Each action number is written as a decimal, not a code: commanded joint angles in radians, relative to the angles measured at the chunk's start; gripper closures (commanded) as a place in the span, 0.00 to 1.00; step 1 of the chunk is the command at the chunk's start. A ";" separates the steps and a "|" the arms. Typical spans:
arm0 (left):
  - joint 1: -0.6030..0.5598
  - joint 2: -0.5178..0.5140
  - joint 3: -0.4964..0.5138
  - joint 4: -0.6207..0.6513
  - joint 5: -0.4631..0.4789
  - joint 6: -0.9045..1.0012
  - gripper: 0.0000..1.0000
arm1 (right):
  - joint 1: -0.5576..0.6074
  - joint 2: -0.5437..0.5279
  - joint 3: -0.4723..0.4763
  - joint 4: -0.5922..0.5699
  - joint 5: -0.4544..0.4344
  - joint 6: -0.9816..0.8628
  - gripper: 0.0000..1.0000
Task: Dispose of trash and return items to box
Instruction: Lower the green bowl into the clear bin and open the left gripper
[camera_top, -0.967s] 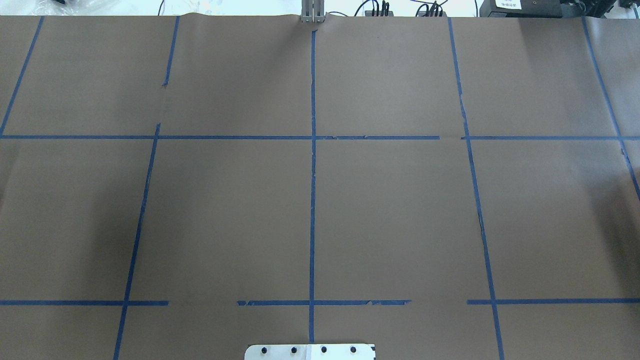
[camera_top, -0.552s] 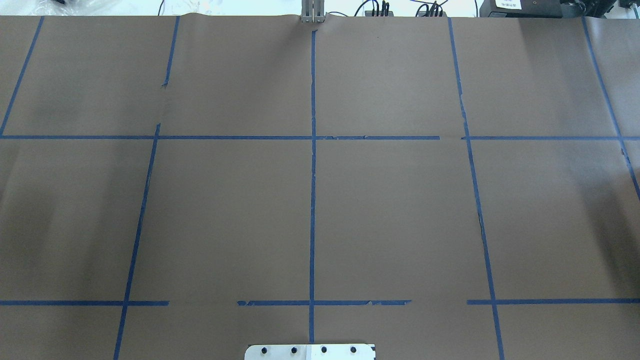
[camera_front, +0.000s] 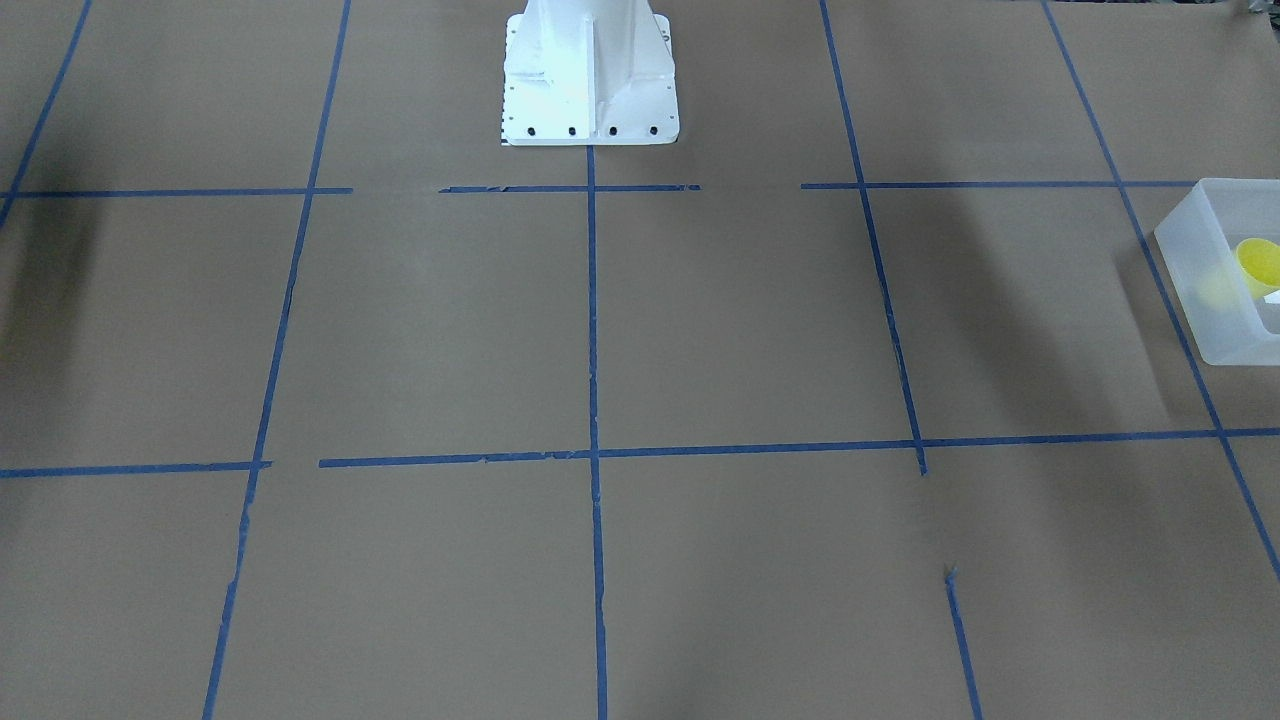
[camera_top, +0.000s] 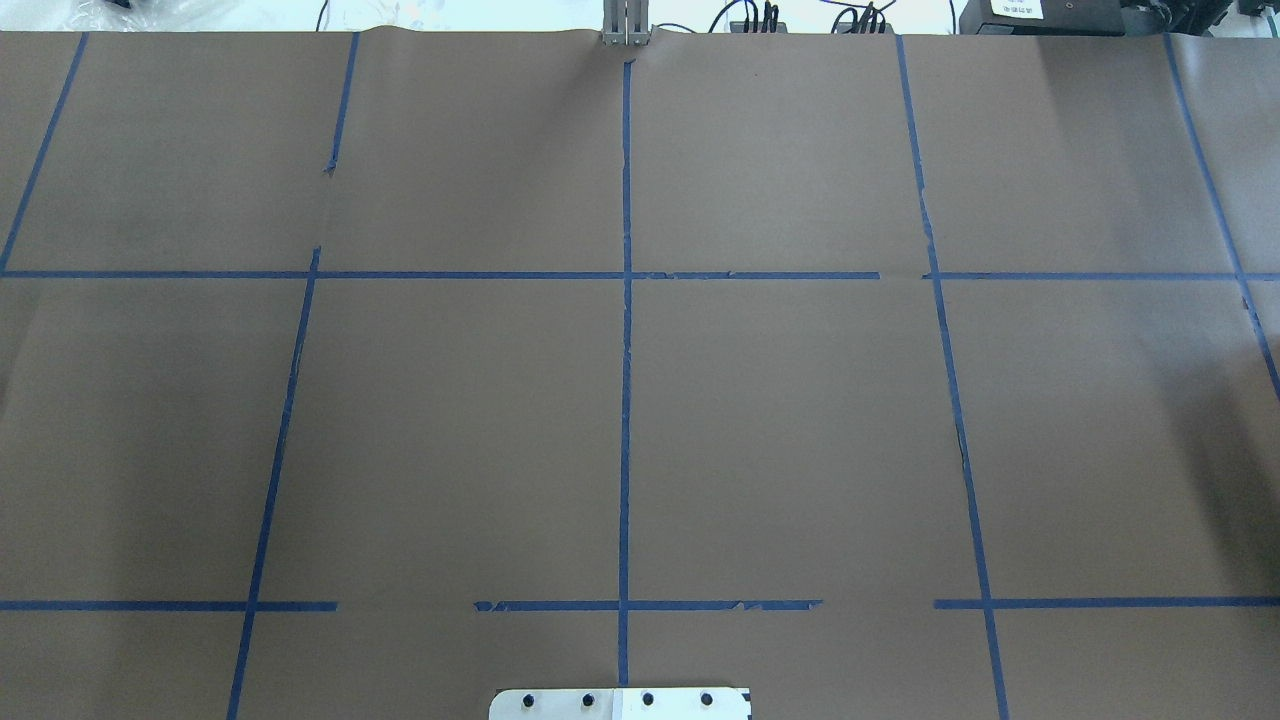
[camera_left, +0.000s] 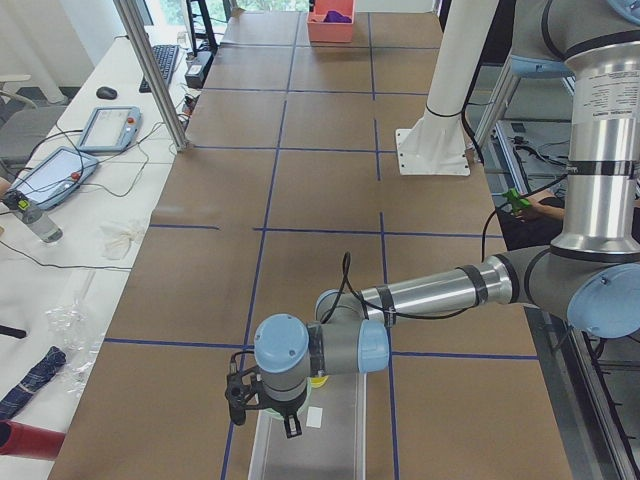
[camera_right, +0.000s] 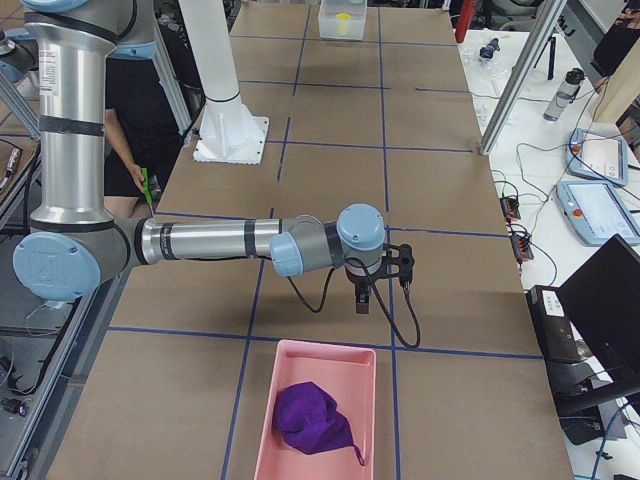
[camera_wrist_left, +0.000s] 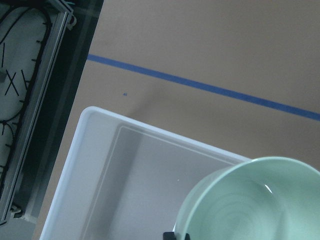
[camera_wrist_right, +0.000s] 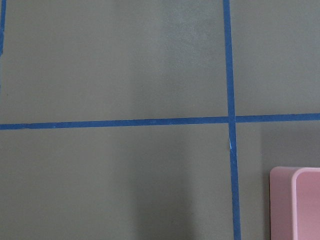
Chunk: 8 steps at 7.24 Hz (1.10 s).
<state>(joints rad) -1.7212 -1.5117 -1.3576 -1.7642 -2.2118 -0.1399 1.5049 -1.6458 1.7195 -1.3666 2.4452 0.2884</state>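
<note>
The frosted white box (camera_front: 1215, 300) sits at the table's end on my left, with the yellow cup (camera_front: 1256, 262) inside. It also shows in the left wrist view (camera_wrist_left: 100, 165) and the exterior left view (camera_left: 335, 445). My left gripper (camera_left: 262, 405) hangs over the box. Its dark fingertips (camera_wrist_left: 170, 235) pinch the rim of a pale green bowl (camera_wrist_left: 250, 200) held above the box. My right gripper (camera_right: 385, 275) hovers over bare table near a pink tray (camera_right: 315, 395). I cannot tell whether the right gripper is open or shut.
The pink tray holds a crumpled purple cloth (camera_right: 310, 418), and its corner shows in the right wrist view (camera_wrist_right: 297, 200). The white robot base (camera_front: 590, 75) stands at the table's middle edge. Brown paper with blue tape lines (camera_top: 625, 400) covers the table.
In the overhead view only the soft shadows at the table's left and right edges have shifted and faded. No arm or object has entered that view.
</note>
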 joint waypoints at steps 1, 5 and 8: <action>-0.001 0.043 0.096 -0.128 0.001 0.000 1.00 | 0.000 0.000 0.000 0.000 0.000 0.000 0.00; -0.001 0.038 0.110 -0.173 0.060 -0.004 0.81 | 0.000 -0.011 0.006 0.001 0.000 0.000 0.00; -0.003 0.031 0.085 -0.179 0.060 -0.015 0.00 | 0.000 -0.009 0.015 0.003 -0.002 0.000 0.00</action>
<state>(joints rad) -1.7221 -1.4793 -1.2601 -1.9419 -2.1525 -0.1490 1.5048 -1.6554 1.7297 -1.3639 2.4438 0.2884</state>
